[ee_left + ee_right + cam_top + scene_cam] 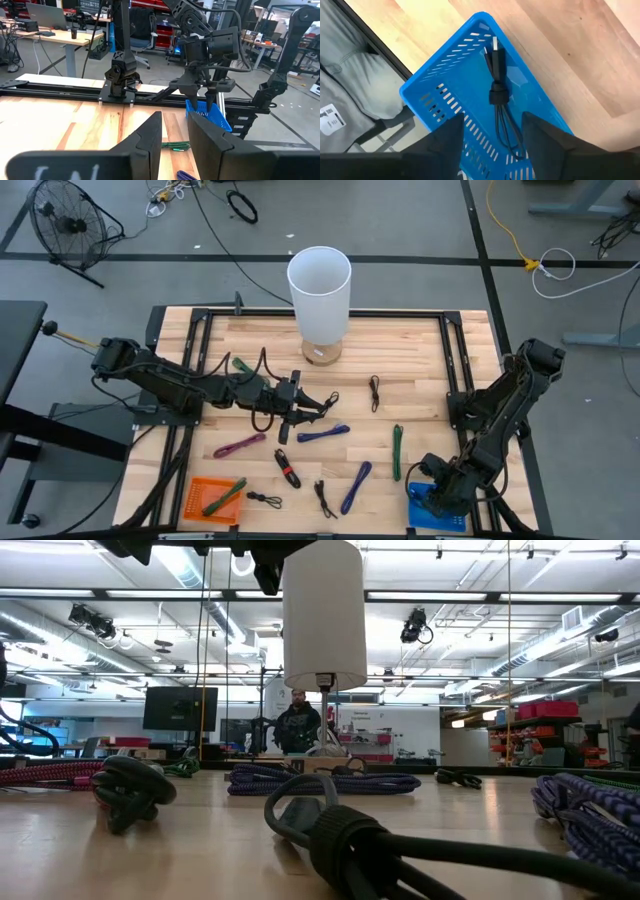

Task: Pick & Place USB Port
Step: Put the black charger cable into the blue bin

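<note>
Currently, operator, here is your inventory of the table, line by line.

Right gripper [490,145]: you will find it directly above the blue basket [435,92] at the table's near right corner; its two fingers stand spread, holding nothing.
Task item: one black USB cable [497,92], bundled with a tie, lying inside the blue basket, its metal plug pointing toward the basket's far end.
Left gripper [290,418]: stretched out high over the middle of the table; its two fingers [150,140] stand a little apart, and you cannot tell from any view whether they pinch anything.
Baskets: two — the blue one, and one orange basket [196,498] at the near left corner, with one green cable [224,496] lying in it.
Purple cables on the boards: three — one [322,433] just beside the left gripper, one [355,486] nearer the front, one magenta-toned [240,445] to the left.
Green cables on the boards: two, one [397,451] right of centre, one at the back left under the left arm.
Black bundled cables on the boards: you can count at least four, among them one [375,392] toward the back.
White cylinder [319,292]: one, upright on a round wooden base at the back middle.
</note>
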Robot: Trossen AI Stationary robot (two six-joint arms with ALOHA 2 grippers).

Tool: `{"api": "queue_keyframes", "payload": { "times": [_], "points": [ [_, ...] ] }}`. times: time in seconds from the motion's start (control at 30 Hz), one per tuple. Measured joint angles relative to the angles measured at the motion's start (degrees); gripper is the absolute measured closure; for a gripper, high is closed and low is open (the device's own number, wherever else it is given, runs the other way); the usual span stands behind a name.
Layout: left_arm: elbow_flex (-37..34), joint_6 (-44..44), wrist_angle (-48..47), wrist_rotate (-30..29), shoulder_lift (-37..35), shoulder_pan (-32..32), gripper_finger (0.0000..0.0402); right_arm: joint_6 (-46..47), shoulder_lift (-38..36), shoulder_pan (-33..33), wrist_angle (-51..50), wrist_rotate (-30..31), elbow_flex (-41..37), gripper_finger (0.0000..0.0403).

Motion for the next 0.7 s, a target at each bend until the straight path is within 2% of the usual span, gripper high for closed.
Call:
{"api": "queue_keyframes", "payload": {
  "times": [0.2,0.43,0.7],
  "points": [
    [0.00,-0.02,-0.04,0.00,0.00,0.02,0.0303,-0.15,0.00,0.00,0.10,2.75,0.00,0.0204],
    [0.00,0.00,-0.04,0.00,0.00,0.02,0.0303,-4.18,-0.23,-1.91,-1.10,2.43,0.00,0.0231],
    [0.00,0.00,-0.04,0.00,0.00,0.02,0.0303,-17.44,-2.96,-11.29,-3.49,8.47,-0.02,0.0261]
  ]
}}
